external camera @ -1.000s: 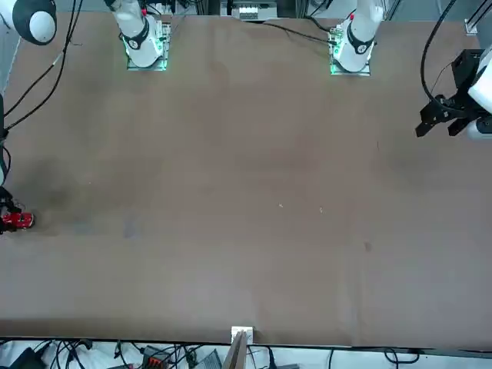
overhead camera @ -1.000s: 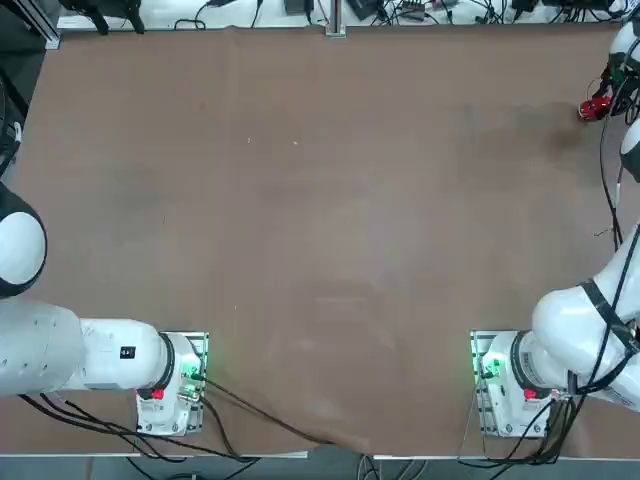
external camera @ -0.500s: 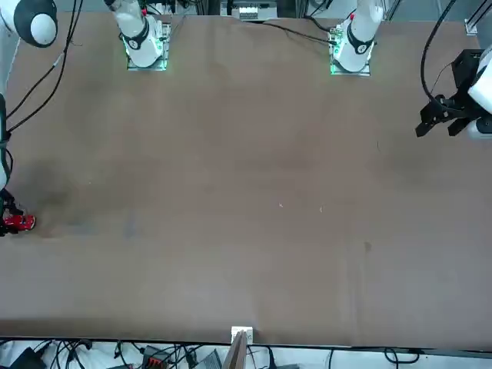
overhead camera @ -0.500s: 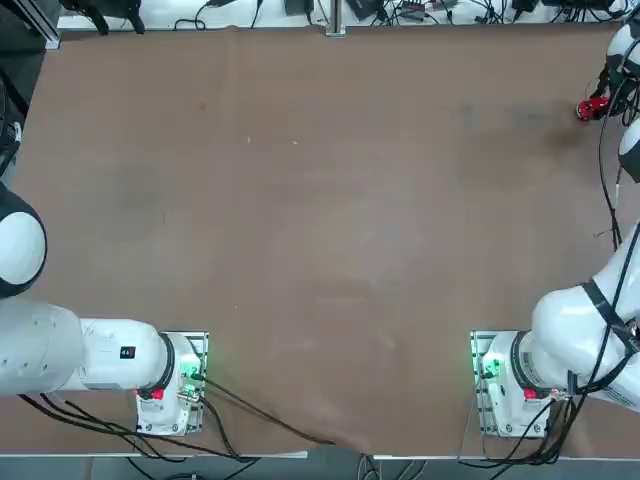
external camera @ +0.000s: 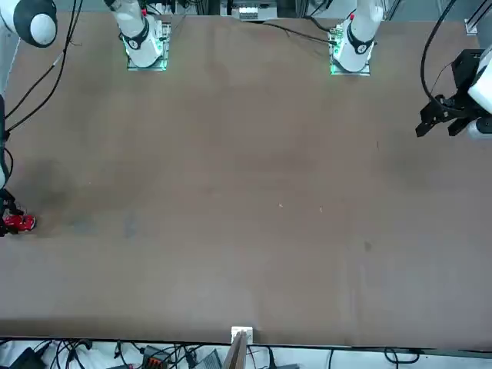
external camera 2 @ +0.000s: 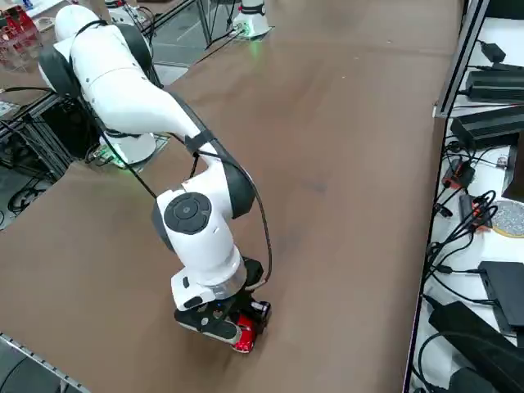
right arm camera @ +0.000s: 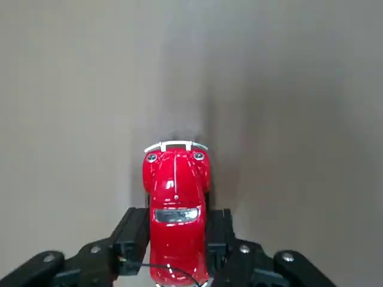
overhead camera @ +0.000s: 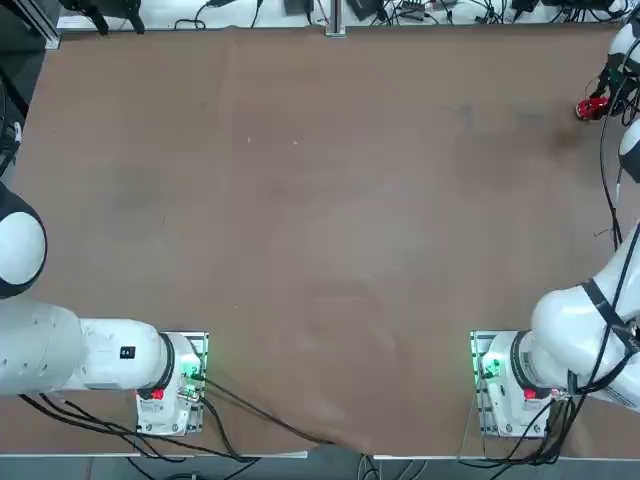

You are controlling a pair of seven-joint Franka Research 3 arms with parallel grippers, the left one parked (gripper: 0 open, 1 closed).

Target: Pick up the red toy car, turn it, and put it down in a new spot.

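The red toy car (right arm camera: 175,206) sits between the two black fingers of my right gripper (right arm camera: 176,230), which press on its sides, so the gripper is shut on it. Its rounded nose with two small headlights points away from the wrist. From overhead the red toy car (overhead camera: 592,107) shows at the table's far right corner, under the right gripper (overhead camera: 600,102). The front view has the red toy car (external camera: 18,223) at the left edge. In the side view the red toy car (external camera 2: 246,336) peeks out beneath the white wrist, just over the brown table (external camera 2: 344,205).
Cables, power bricks and boxes (external camera 2: 483,123) lie along the strip beyond the table's far edge. The table's right edge (overhead camera: 632,200) runs close to the car. White arm bases (overhead camera: 510,385) with green lights stand at the near edge.
The car and gripper have hardly moved. The grip has stayed the same.
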